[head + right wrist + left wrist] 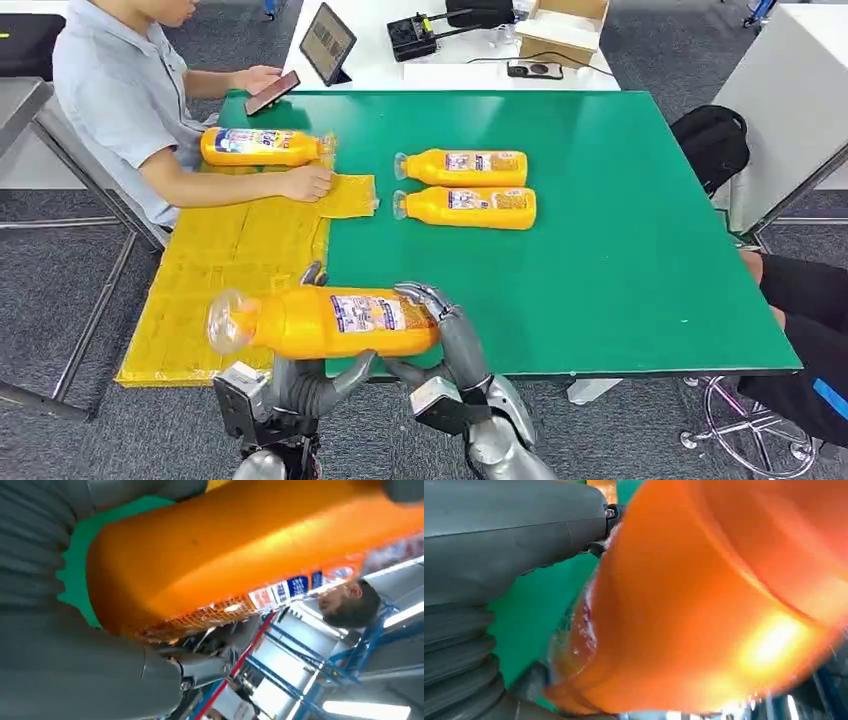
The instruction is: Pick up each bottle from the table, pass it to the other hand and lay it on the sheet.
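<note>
Both hands grip one orange bottle [330, 322] lying sideways in the air: the left hand [315, 375] cups it from beneath, and the right hand [445, 330] wraps its base end. The bottle's clear neck points away from the right hand, over the yellow sheet [225, 270] beyond the left hand.

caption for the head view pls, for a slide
Both robot hands, left and right, hold an orange bottle at the table's near edge beside the yellow sheet.
</note>
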Robot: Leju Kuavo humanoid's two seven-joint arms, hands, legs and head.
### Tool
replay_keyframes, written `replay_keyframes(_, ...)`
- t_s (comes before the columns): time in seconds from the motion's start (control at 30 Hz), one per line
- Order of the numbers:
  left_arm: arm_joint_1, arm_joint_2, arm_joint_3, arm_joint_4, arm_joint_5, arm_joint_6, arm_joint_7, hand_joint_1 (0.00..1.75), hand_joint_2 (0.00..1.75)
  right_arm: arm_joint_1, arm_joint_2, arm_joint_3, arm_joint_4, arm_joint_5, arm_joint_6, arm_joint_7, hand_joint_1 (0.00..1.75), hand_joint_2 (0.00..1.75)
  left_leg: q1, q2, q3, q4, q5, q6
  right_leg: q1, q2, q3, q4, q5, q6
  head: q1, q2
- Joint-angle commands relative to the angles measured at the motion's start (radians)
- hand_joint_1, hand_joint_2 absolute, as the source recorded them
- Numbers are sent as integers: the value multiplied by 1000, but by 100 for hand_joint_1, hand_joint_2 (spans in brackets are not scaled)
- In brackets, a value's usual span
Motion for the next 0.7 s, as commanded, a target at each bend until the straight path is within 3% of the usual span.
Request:
replay_keyframes(0.03, -29, 19, -34, 0, 14, -13, 10, 0, 175, -55, 23, 47, 178, -18, 1, 7, 175, 175, 0, 2, 5, -1, -1, 1, 1, 1, 4, -1, -1, -3, 0, 0)
replay_keyframes(0.2, -42, 13, -22, -3, 28, 13, 12, 0, 175, -48, 34, 101, 239, -6, 22, 16, 175, 175, 0, 1, 6, -2, -2, 1, 1, -1, 6, -2, -1, -4, -1, 0)
replay_keyframes(0.23, -44, 13, -20, -2, 32, 16, 14, 147, 175, -48, 35, 106, 249, -5, 19, 15, 175, 175, 0, 1, 4, -1, -1, 1, 1, -1, 4, -1, -1, -3, 0, 0)
replay_keyframes(0.27, -45, 13, -20, -2, 35, 17, 14, 166, 175, -49, 35, 112, 254, -2, 20, 16, 175, 175, 0, 1, 4, -1, -1, 1, 1, 0, 3, -1, -1, -2, -1, 0)
replay_keyframes(0.7, -47, 22, -21, -4, 3, 41, 6, 175, 175, -66, 29, 125, 254, 9, 24, 30, 175, 175, 0, 0, 3, -1, -1, 1, 0, -1, 3, -1, -1, -2, -1, 0)
